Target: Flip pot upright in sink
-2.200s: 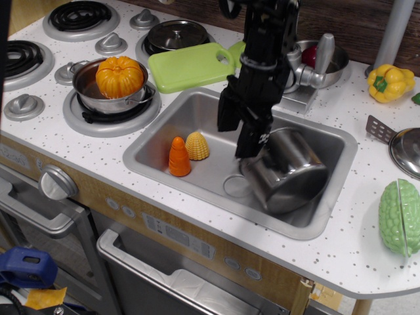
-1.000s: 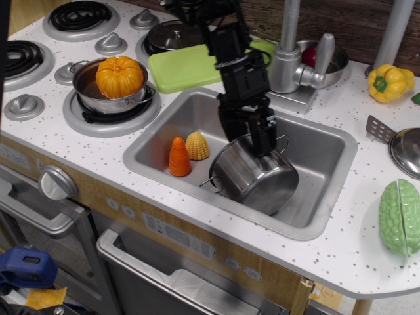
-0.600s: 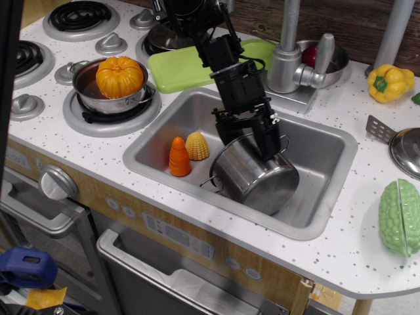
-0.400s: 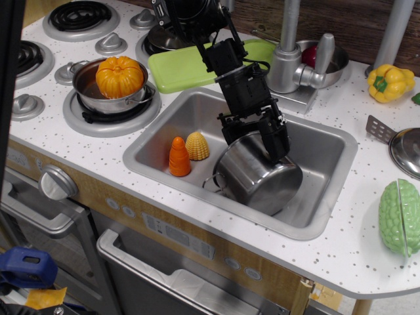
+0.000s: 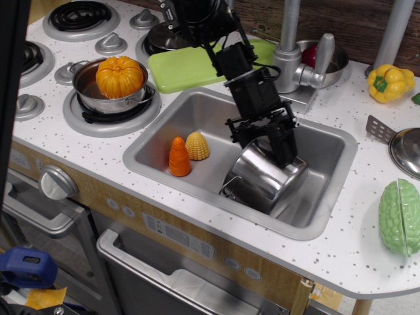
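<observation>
From here I see the pot (image 5: 262, 180) in the right half of the sink (image 5: 190, 111), tilted rather than upright, its mouth turned toward the back left and largely hidden behind my claw (image 5: 268, 141); its lower edge seems to rest on the basin floor near the front wall; one thin wire loop handle shows at its lower left. The claw comes down from the back left and its two dark fingers straddle the pot's upper rim, one finger (image 5: 283, 146) looking to be inside the mouth; I read it as pinching the rim, though the contact itself is partly hidden. I judge the pot light and hollow, thin polished steel, rigid and hard to damage but slick; a hold on the curved shiny wall would likely slide, so the rim is the sensible place, one finger inside and one outside, gripped square so it cannot swivel. The wire handles look too thin and too free to steer by. Tilted like this, the pot may rock or skid on the smooth basin floor as it is righted; I would want the base flat before letting go. The orange toy carrot (image 5: 179, 157) and yellow corn (image 5: 197, 146) stand close together at the sink's left; the faucet (image 5: 287, 56) stands on the desk (image 5: 341, 249) behind.
</observation>
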You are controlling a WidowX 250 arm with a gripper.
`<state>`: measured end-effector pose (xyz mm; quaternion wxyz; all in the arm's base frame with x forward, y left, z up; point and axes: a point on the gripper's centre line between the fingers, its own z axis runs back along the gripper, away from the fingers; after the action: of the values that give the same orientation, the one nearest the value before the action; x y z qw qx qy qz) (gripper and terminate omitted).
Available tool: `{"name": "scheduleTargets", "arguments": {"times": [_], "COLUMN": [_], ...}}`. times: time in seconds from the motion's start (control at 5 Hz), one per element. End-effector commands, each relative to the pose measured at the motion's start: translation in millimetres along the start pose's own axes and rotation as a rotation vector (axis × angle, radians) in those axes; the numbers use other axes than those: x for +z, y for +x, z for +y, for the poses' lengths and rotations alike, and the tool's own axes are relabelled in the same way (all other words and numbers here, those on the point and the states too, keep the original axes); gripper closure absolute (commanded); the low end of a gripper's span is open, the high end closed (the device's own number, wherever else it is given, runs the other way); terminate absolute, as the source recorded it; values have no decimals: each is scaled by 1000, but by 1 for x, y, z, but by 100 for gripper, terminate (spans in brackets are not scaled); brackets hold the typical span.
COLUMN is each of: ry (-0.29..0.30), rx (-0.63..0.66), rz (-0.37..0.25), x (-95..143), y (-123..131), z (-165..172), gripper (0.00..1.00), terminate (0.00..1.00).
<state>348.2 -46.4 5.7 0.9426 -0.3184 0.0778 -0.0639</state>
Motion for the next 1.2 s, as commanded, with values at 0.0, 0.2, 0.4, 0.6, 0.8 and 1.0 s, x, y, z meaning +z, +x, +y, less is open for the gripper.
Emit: {"name": "scheduleTargets", "arguments": {"times": [0.0,0.2,0.4,0.6,0.8,1.0], "ry": [125,194,240,312,427,478], "rx": [-19,-15,-10,41,86,93], "rz": [-75,-108,-142,-162,-140,-172], "x": [23,26,28,25,24,16], "y": [8,11,12,13,11,5], "z": [-24,-22,-20,-22,-27,-25], "gripper": [100,100,100,100,100,0], "terminate": [0,0,0,0,0,0]}}
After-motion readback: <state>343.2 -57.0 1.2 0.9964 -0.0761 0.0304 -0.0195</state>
